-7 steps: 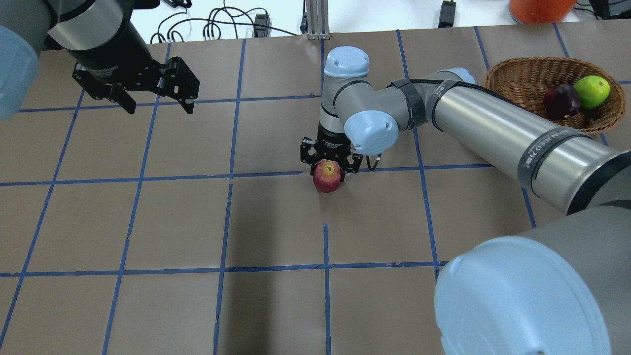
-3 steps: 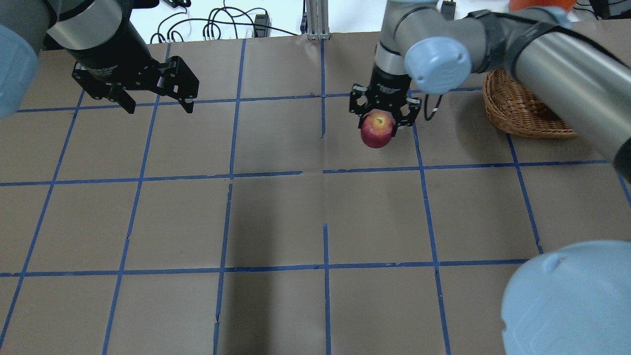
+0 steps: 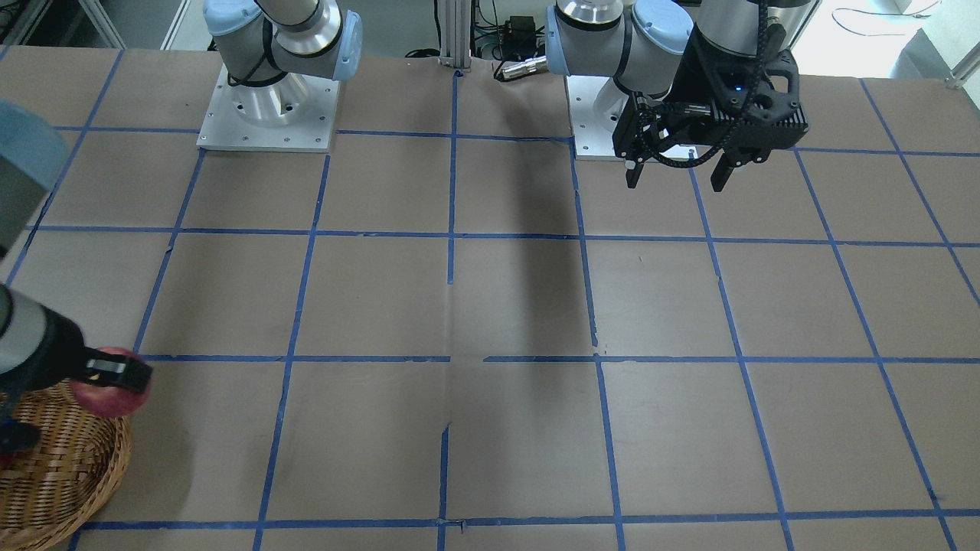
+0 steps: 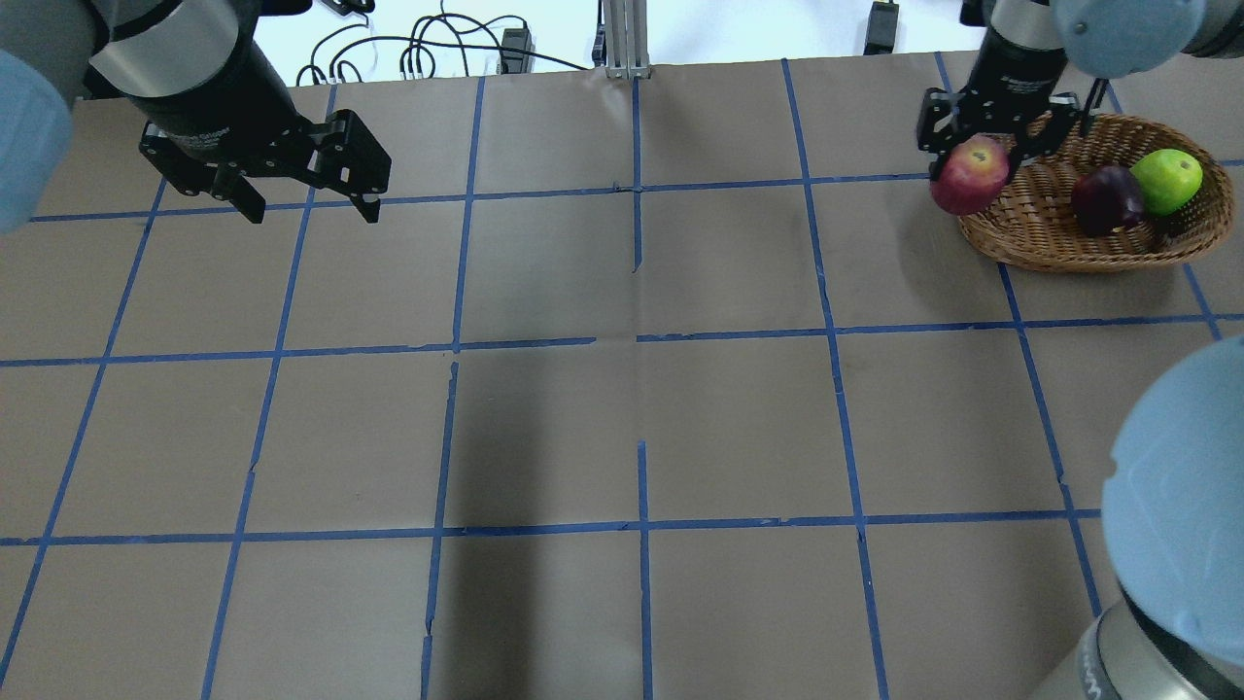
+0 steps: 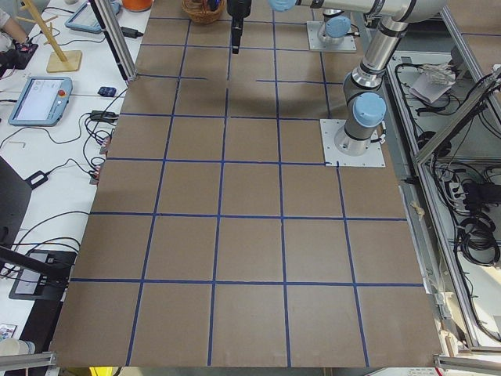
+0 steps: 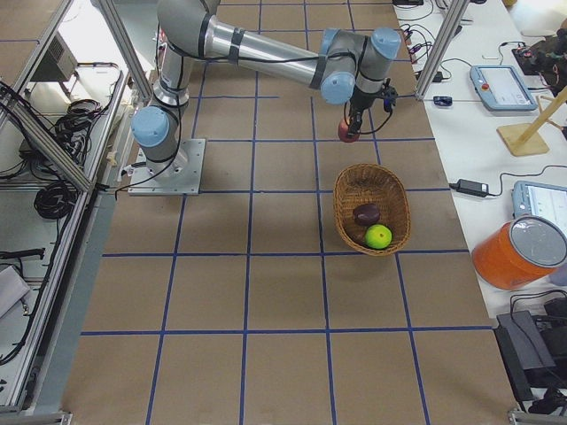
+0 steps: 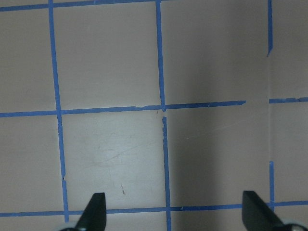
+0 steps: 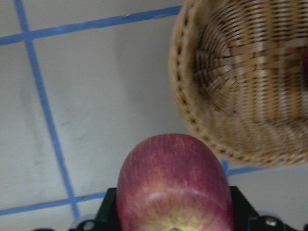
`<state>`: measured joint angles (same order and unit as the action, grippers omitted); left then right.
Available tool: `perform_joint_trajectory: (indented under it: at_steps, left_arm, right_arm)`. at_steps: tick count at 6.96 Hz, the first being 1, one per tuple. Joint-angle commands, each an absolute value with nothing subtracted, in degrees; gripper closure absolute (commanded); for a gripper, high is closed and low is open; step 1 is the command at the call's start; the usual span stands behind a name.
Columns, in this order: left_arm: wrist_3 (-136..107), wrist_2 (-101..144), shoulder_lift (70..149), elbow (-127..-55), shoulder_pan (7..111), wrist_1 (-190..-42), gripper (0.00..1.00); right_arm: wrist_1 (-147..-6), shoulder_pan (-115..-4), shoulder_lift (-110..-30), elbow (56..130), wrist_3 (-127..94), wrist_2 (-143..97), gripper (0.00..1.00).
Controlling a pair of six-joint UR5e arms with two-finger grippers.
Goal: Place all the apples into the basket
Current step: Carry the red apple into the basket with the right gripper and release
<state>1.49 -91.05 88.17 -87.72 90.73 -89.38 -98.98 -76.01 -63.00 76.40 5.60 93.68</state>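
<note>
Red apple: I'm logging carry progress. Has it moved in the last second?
Yes. In the overhead view the red apple, gripped by the right gripper, has gone right and away from the robot, from mid-table to the basket's left rim.

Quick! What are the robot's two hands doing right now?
Left gripper: open, holding nothing.
Right gripper: closed on the red apple.
</note>
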Motion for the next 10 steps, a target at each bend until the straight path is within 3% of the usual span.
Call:
perform_joint_trajectory:
  at_steps: [1,4,5,6,7,9,10]
  left_arm:
    - [1.49,-91.05,88.15,-87.71,90.7,-89.38,0.0]
    - [1.49,-91.05,88.15,-87.8,90.79,-89.38,0.0]
    - [1.49,-91.05,88.15,-87.72,90.7,-89.38,0.0]
    - [1.49,-91.14,88.15,-87.8,90.7,-89.38,0.0]
    - [1.49,-91.14,88.15,-87.8,90.7,-89.38,0.0]
    - [1.49,-91.06,88.15,-87.72,90.7,-89.38,0.0]
    - [1.58,-91.14,88.15,-87.71,90.7,-89.38,0.0]
  right_arm:
    - [-109.11,-69.62,-56.29,75.94,17.7,97.09,1.0]
    - [-111.19,-69.52,-53.19,76.38,17.58,96.5,1.0]
    - [-111.01,-69.43,-51.69,76.46,17.67,96.5,0.51]
    - [-110.74,-69.43,-51.68,76.46,17.93,96.5,0.1]
    - [-109.09,-69.43,-52.38,76.03,17.93,96.5,0.0]
    - [-104.8,-69.96,-56.22,76.02,17.76,96.42,0.0]
    - [-96.24,-70.13,-61.3,76.11,17.41,94.5,0.0]
